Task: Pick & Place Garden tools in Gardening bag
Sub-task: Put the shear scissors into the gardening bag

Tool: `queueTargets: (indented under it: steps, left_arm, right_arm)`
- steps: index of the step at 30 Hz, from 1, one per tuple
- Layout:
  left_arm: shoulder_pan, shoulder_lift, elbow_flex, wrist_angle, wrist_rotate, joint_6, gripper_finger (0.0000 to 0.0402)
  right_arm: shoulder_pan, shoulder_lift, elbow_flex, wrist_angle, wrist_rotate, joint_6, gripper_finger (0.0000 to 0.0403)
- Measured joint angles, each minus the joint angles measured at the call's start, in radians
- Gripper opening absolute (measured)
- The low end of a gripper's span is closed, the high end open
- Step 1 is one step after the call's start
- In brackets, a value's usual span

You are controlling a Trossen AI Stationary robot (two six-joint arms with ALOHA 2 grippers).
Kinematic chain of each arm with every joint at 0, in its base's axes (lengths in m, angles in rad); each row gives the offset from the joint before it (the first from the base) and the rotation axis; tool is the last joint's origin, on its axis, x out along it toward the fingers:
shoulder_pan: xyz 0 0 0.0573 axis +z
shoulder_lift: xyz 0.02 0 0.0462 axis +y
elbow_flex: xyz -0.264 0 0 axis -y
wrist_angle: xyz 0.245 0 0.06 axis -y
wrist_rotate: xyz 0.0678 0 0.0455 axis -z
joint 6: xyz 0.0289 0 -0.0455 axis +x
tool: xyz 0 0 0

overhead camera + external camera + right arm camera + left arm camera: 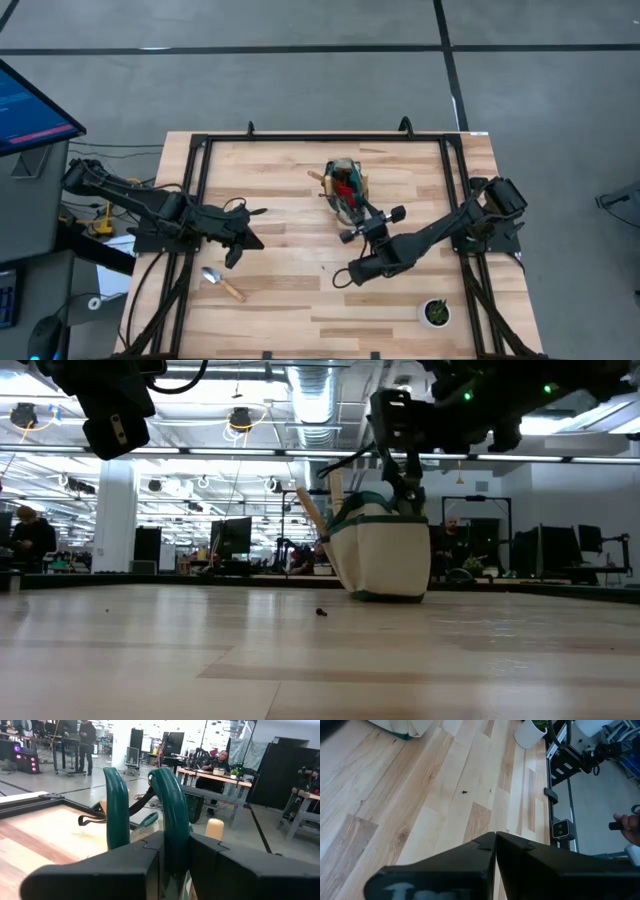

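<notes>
Right gripper: over the bag, at the side nearest the pot. Jaws clenched on one green bag handle; the second handle stands free just beside it. Judged purpose: to steady the bag or hold its mouth up so more tools can go in.

Left gripper: well apart from the bag, on the side away from the pot, hanging above the desk. Jaws clenched on nothing, fingertips pressed together. Judged waiting, or lined up for the loose trowel.

Bag: beige with green trim, upright on the desk. Wooden handles poke out of its mouth, leaning away from the right gripper; a red item shows inside from above. Contents judged stowed tools, handles up because the tools outreach the bag's depth.

Trowel: wooden handle, silver head, flat on the desk, well apart from the bag and near the left gripper. The only tool seen outside the bag; judged the one left to place.

Pot: on the desk, well apart from the bag, with a green plant; not part of the task.

Hidden or unclear: the number and kind of tools in the bag cannot be counted, the right arm covering part of the mouth. Shears not made out. A small dark speck lies on the desk short of the bag; nature unknown. People sit blurred in the room behind.
</notes>
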Motion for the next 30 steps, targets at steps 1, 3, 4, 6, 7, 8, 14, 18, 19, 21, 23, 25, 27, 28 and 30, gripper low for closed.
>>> queueTargets:
  steps: [1, 3, 4, 6, 7, 8, 14, 18, 19, 21, 23, 25, 27, 28, 30]
  left_arm:
    - [0.0, 0.0, 0.0, 0.0, 0.0, 0.0, 0.0001]
    - [0.0, 0.0, 0.0, 0.0, 0.0, 0.0, 0.0001]
    - [0.0, 0.0, 0.0, 0.0, 0.0, 0.0, 0.0001]
    - [0.0, 0.0, 0.0, 0.0, 0.0, 0.0, 0.0001]
    - [0.0, 0.0, 0.0, 0.0, 0.0, 0.0, 0.0001]
    - [0.0, 0.0, 0.0, 0.0, 0.0, 0.0, 0.0001]
    - [0.0, 0.0, 0.0, 0.002, -0.005, 0.0, 0.0001]
    - [0.0, 0.0, 0.0, 0.009, -0.015, 0.0, 0.0001]
    - [0.0, 0.0, 0.0, 0.009, -0.022, 0.0, 0.0001]
    - [0.0, 0.0, 0.0, 0.01, -0.027, 0.0, 0.0001]
    - [0.0, 0.0, 0.0, 0.012, -0.027, 0.0, 0.0001]
    - [0.0, 0.0, 0.0, 0.015, -0.027, 0.0, 0.0001]
    - [0.0, 0.0, 0.0, 0.016, -0.027, 0.0, 0.0001]
    - [0.0, 0.0, 0.0, 0.016, -0.027, 0.0, 0.0001]
    - [0.0, 0.0, 0.0, 0.017, -0.027, 0.0, 0.0001]
  right_arm:
    - [0.003, 0.001, -0.008, 0.007, 0.0, 0.0, 0.005]
    - [0.008, 0.001, -0.015, 0.013, 0.0, 0.0, 0.005]
    - [0.009, 0.001, -0.018, 0.014, 0.0, -0.002, 0.005]
    - [0.006, 0.001, -0.021, 0.014, 0.0, -0.017, 0.005]
    - [0.003, 0.001, -0.021, 0.014, -0.001, -0.02, 0.005]
    - [0.0, 0.001, -0.021, 0.015, -0.001, -0.019, 0.005]
    - [-0.009, 0.001, -0.022, 0.018, -0.003, 0.029, 0.005]
    - [-0.009, 0.001, -0.022, 0.018, -0.003, 0.04, 0.005]
    - [-0.009, 0.001, -0.022, 0.018, -0.004, 0.061, 0.005]
    - [-0.009, 0.001, -0.031, 0.028, -0.004, 0.117, 0.005]
    - [-0.009, 0.001, -0.053, 0.058, -0.003, 0.138, 0.005]
    - [-0.009, 0.001, -0.073, 0.091, -0.003, 0.139, 0.005]
    - [-0.008, 0.001, -0.08, 0.095, -0.003, 0.139, 0.005]
    - [-0.008, 0.001, -0.08, 0.096, -0.003, 0.135, 0.005]
    - [-0.009, 0.001, -0.08, 0.096, -0.003, 0.111, 0.0051]
